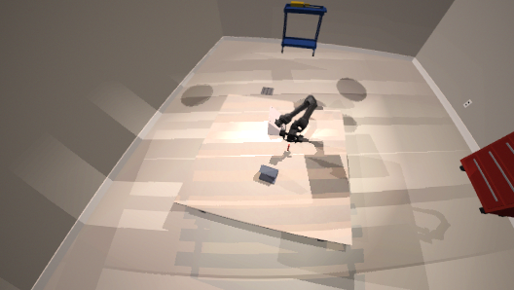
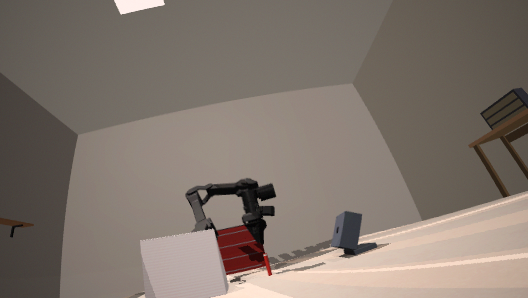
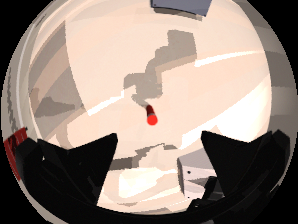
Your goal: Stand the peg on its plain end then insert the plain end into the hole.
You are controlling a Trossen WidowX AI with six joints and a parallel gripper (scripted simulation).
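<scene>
The red peg [image 1: 288, 147] [image 2: 268, 266] [image 3: 150, 110] stands on end on the table, apart from the gripper. Its pale band shows faintly near the upper end in the exterior view. My gripper [image 2: 262, 242] [image 3: 160, 137] is open and empty, pointing down above the peg. In the wrist view the peg's red top lies ahead of the gap between the two black fingers. The blue-grey sloped panel [image 1: 269, 172] [image 2: 350, 231] [image 3: 185, 7] stands beyond the peg. Its dark hole [image 2: 337, 230] shows in the exterior view; the hole is not visible in the wrist view.
A white block [image 1: 274, 127] [image 2: 184, 265] [image 3: 196, 170] stands on the table near the arm, on the side of the peg away from the panel. The table's front edge [image 1: 263, 227] is well past the panel. A red cabinet [image 1: 494, 175] stands off the table.
</scene>
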